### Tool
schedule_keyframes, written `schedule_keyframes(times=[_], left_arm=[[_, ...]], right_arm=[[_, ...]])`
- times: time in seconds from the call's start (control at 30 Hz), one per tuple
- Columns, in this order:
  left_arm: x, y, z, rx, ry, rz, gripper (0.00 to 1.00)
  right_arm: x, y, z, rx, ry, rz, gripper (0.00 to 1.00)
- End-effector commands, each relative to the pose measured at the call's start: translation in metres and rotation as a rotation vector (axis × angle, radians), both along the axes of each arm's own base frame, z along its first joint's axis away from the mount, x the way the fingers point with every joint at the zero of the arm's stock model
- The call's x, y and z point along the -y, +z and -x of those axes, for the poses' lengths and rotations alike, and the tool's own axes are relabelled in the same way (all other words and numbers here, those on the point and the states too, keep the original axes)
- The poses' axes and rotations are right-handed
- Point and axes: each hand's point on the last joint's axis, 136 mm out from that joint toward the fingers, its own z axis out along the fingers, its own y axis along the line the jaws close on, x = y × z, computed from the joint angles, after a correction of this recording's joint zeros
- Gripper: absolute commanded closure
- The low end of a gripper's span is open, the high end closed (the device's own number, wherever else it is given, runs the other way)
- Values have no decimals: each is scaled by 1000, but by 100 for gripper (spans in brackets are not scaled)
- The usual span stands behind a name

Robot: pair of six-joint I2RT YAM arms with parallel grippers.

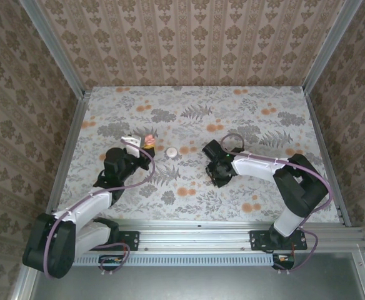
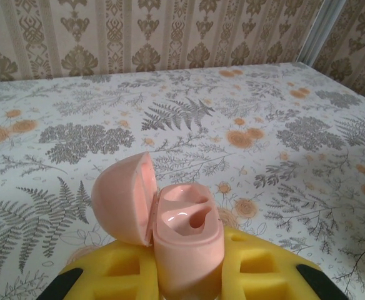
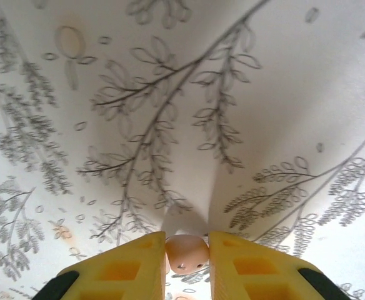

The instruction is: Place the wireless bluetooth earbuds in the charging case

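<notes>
My left gripper [image 1: 146, 144] is shut on the pink charging case [image 2: 185, 240], which it holds upright above the table. The case's lid [image 2: 123, 200] is swung open to the left, and both wells [image 2: 185, 215] are bare. My right gripper [image 3: 187, 256] points down at the flowered tablecloth [image 3: 189, 94] near the table's middle. A small rounded pinkish earbud [image 3: 187, 253] sits between its yellow fingers [image 3: 132, 269], which touch it on both sides. The cloth lies flat just beyond the fingertips. Seen from above, the right gripper [image 1: 218, 178] stands to the right of the case [image 1: 149, 138].
A small round pale disc [image 1: 170, 151] lies on the cloth between the two grippers, close to the case. Patterned walls with metal posts [image 1: 76, 94] close off the table on three sides. An aluminium rail [image 1: 195, 226] runs along the near edge.
</notes>
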Motion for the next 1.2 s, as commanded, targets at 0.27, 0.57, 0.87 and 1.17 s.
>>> schedule_keyframes(times=[0.27, 0.57, 0.87, 1.17], left_arm=[[6, -18, -4, -84, -25, 13, 92], [13, -37, -1, -146, -61, 14, 92], [29, -54, 6, -178, -132, 2, 92], [67, -82, 32, -246, -300, -22, 91]], right_arm=[[-1, 24, -25, 116, 164, 59, 77], [-10, 42, -57, 309, 313, 50, 76], [-12, 56, -72, 450, 478, 78, 76], [-23, 77, -92, 687, 655, 70, 75]])
